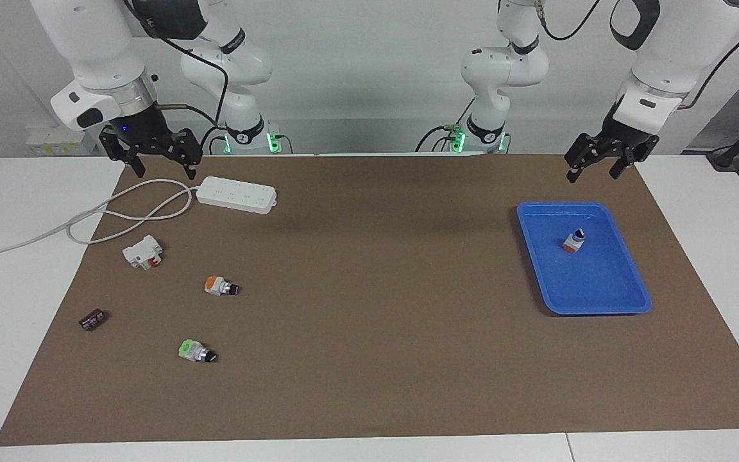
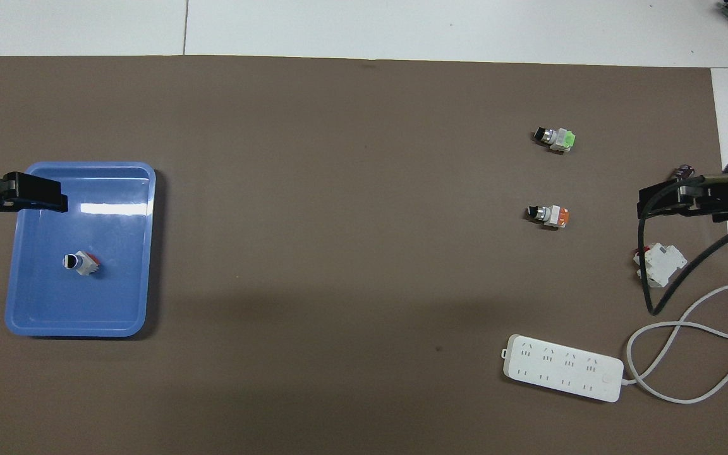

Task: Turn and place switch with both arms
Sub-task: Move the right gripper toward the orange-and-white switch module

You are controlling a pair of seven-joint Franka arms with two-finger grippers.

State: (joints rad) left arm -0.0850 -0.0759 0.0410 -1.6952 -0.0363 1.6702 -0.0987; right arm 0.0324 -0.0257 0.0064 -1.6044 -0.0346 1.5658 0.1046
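Both arms waited, nothing held.
Your switch [image 1: 220, 286] lay on the surface near the breaker [image 1: 143, 251]; right jaws [image 1: 161, 160] and left jaws [image 1: 600, 166] stood open. Next, you'd likely reach down for it.

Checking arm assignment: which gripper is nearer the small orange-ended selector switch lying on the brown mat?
Right. The right gripper hangs open over the brown mat at that switch's end; the left gripper, open, hangs by the blue tray.

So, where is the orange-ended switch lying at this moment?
The orange-ended switch lies on the brown mat toward the right arm's end of the table, between the white-and-red breaker block and the green-ended switch.
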